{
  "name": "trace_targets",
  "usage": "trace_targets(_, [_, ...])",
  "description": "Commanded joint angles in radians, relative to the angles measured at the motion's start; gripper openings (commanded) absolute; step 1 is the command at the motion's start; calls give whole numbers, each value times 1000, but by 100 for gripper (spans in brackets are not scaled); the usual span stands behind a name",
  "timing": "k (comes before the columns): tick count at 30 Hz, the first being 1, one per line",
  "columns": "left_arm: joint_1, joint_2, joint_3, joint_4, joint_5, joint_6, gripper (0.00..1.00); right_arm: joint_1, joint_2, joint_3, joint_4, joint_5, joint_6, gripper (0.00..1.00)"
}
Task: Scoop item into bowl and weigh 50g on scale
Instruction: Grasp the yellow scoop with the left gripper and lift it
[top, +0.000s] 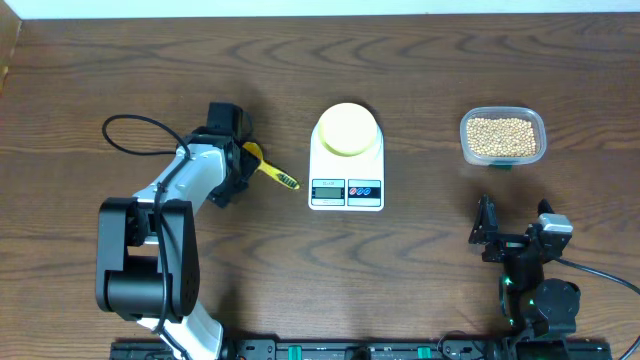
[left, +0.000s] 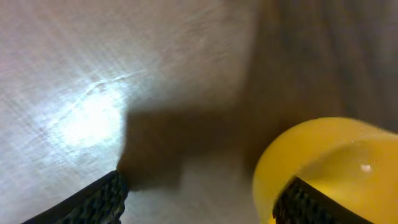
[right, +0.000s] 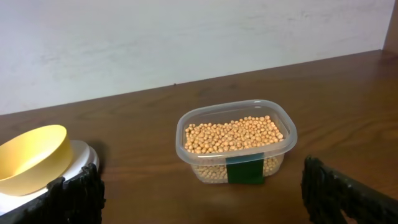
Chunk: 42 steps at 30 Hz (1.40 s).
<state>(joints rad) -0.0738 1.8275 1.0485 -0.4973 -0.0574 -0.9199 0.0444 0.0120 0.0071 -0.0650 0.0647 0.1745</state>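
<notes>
Brown table (top: 420, 270); left hand (left: 205, 191) spread wide, low beside scoop (left: 323, 155)

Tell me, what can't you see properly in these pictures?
1. Numbers on the scale: too small to read in the overhead view.
2. The yellow scoop: blurred and cut off by the edges in the left wrist view.
3. The bowl: cut off by the left edge and partly behind a finger in the right wrist view.
</notes>
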Motion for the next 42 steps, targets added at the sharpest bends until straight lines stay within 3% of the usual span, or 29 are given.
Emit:
trace_targets(1, [0, 26, -3, 41, 50, 2, 77, 6, -5, -2, -2, 4, -11, 99])
trace_targets(5, [0, 26, -3, 62, 50, 1, 76, 6, -5, -2, -2, 4, -11, 99])
trace_targets(7, [0, 26, -3, 66, 50, 1, 64, 6, -5, -2, -2, 4, -11, 99])
trace_targets(11, [-2, 26, -4, 79, 50, 1, 49, 6, -5, -2, -2, 4, -11, 99])
trace_targets(15, [-2, 27, -4, 101, 50, 1, 48, 6, -5, -2, -2, 4, -11, 99])
trace_targets(21, [-2, 30, -4, 111, 50, 1, 34, 6, -5, -2, -2, 4, -11, 99])
trace_targets(25, [-2, 30, -4, 112, 50, 1, 20, 6, -5, -2, -2, 4, -11, 99])
trace_targets(27, [-2, 30, -4, 106, 50, 2, 7, 6, -5, -2, -2, 4, -11, 99])
trace_targets(35, [21, -86, -3, -28, 49, 6, 7, 6, -5, -2, -2, 4, -11, 99])
trace_targets(42, [41, -422, -3, -253, 46, 14, 7, 6, -5, -2, -2, 4, -11, 99])
